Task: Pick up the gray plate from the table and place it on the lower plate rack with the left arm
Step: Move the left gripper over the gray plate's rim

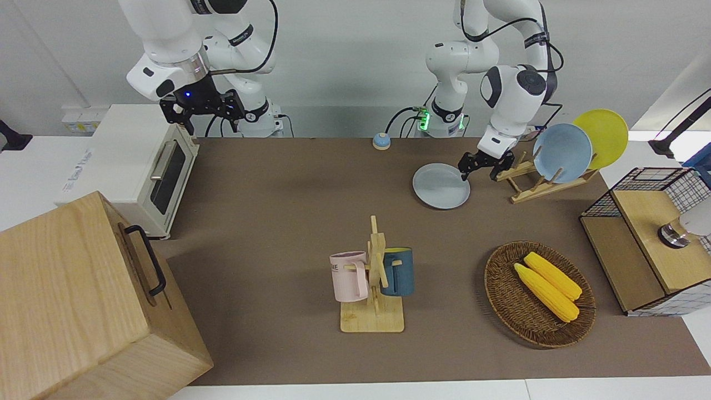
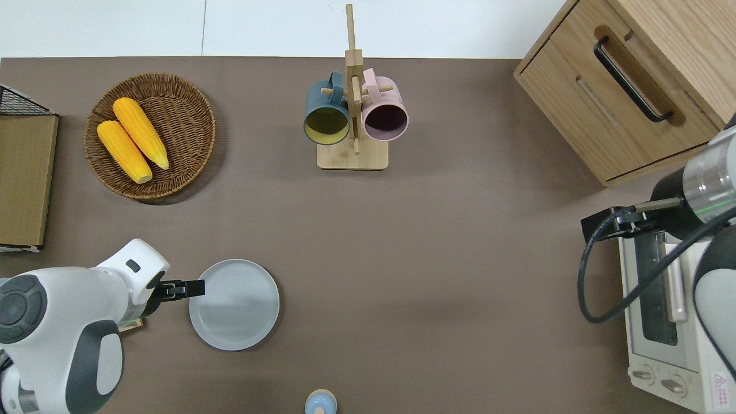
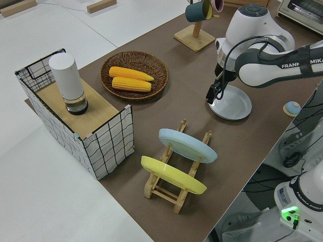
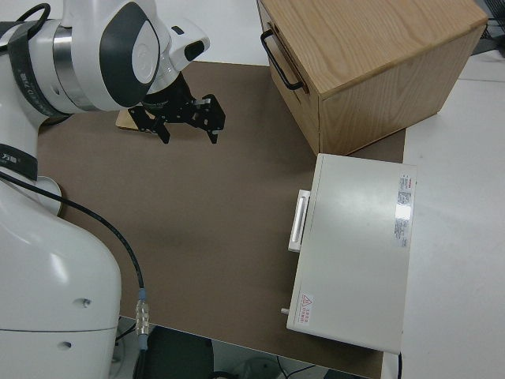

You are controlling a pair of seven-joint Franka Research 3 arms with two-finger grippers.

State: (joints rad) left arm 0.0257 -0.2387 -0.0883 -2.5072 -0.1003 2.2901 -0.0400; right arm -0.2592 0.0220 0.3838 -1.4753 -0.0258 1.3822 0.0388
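Note:
The gray plate (image 1: 439, 188) lies flat on the brown table (image 1: 289, 222), beside the lower plate rack (image 1: 541, 188); it also shows in the overhead view (image 2: 238, 307) and the left side view (image 3: 233, 103). My left gripper (image 1: 479, 173) is open and empty, still above the plate's rim on the rack's side, as the overhead view (image 2: 192, 288) and left side view (image 3: 214, 93) show. The rack (image 3: 161, 194) holds a light-blue plate (image 1: 562, 153) and a yellow plate (image 1: 602, 136) on edge. My right gripper (image 1: 203, 111) is parked and open.
A mug stand (image 1: 375, 311) with a pink and a dark blue mug stands mid-table. A wicker basket (image 1: 502, 294) holds two corn cobs. A wire crate (image 1: 639, 222), a toaster oven (image 1: 139, 166), a wooden cabinet (image 1: 83, 300) and a small blue knob (image 1: 381, 140) stand around.

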